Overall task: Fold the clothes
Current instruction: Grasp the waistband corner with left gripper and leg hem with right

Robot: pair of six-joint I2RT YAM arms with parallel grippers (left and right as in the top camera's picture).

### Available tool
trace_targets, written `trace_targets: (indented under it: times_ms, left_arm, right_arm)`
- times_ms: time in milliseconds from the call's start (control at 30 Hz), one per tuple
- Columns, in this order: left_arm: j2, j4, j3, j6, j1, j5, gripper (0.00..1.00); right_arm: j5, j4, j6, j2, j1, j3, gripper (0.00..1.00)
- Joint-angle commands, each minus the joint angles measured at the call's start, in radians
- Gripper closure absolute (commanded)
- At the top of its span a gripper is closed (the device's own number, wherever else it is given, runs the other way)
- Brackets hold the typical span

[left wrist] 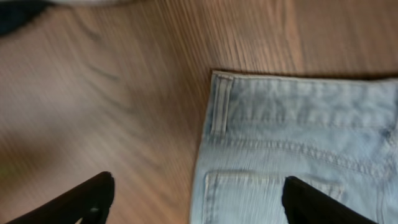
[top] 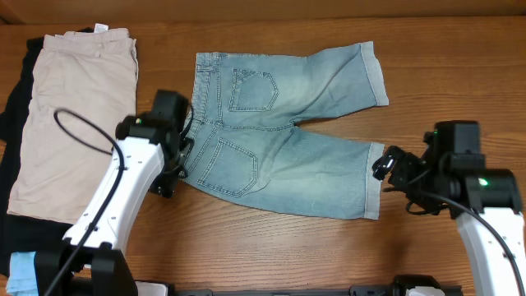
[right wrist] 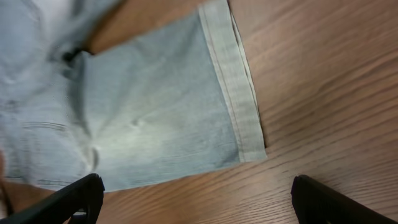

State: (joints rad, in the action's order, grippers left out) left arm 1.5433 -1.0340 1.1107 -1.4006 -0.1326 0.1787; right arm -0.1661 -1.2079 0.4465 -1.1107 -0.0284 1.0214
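The pale faded-blue denim shorts (top: 283, 131) lie flat on the table, back pockets up, waistband to the left and both legs pointing right. My left gripper (top: 182, 156) is open at the waistband's near corner; its wrist view shows the waistband and a pocket (left wrist: 292, 155) between the open fingers (left wrist: 199, 202). My right gripper (top: 385, 168) is open just right of the near leg's hem; its wrist view shows that stitched hem (right wrist: 233, 87) above bare wood between the fingers (right wrist: 196, 199). Neither gripper holds anything.
Folded beige shorts (top: 74, 115) lie at the left on a black garment (top: 12, 131). A small light-blue piece (top: 23, 273) sits at the near left corner. The wooden table (top: 444, 74) has its far edge along the top.
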Motion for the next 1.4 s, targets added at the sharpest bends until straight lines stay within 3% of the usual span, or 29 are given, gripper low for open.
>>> trace_targets:
  times_ms: [0,300,500,767,833,967,1133,1367]
  left_arm:
    - [0.002,0.098,-0.100,0.027,0.051,-0.092,0.16]
    - [0.025,0.303,-0.230,0.185,0.067,-0.093,0.24]
    - [0.127,0.337,-0.240,0.193,0.067,-0.092,0.26]
    - [0.222,0.365,-0.240,0.194,0.067,-0.177,0.64]
    - [0.227,0.341,-0.240,0.195,0.067,-0.177,0.68]
    - [0.228,0.304,-0.240,0.229,0.067,-0.180,0.67]
    - [0.228,0.305,-0.240,0.281,0.067,-0.207,0.96]
    - [0.228,0.302,-0.240,0.346,0.067,-0.225,0.96]
  right_arm:
    - [-0.019,0.023,-0.010,-0.033,0.002,-0.047,0.00]
    - [-0.019,0.056,-0.031,-0.077,0.003,-0.072,0.04]
    - [-0.010,0.070,-0.032,-0.077,0.018,-0.072,0.07]
    - [-0.009,0.066,-0.027,-0.077,0.018,-0.073,0.20]
    - [-0.014,0.052,-0.021,-0.077,0.018,-0.074,0.25]
    - [-0.019,0.063,0.046,-0.077,0.038,-0.132,0.35]
    - [-0.018,0.141,0.159,-0.078,0.102,-0.246,0.53]
    - [0.038,0.259,0.321,-0.081,0.158,-0.387,0.53]
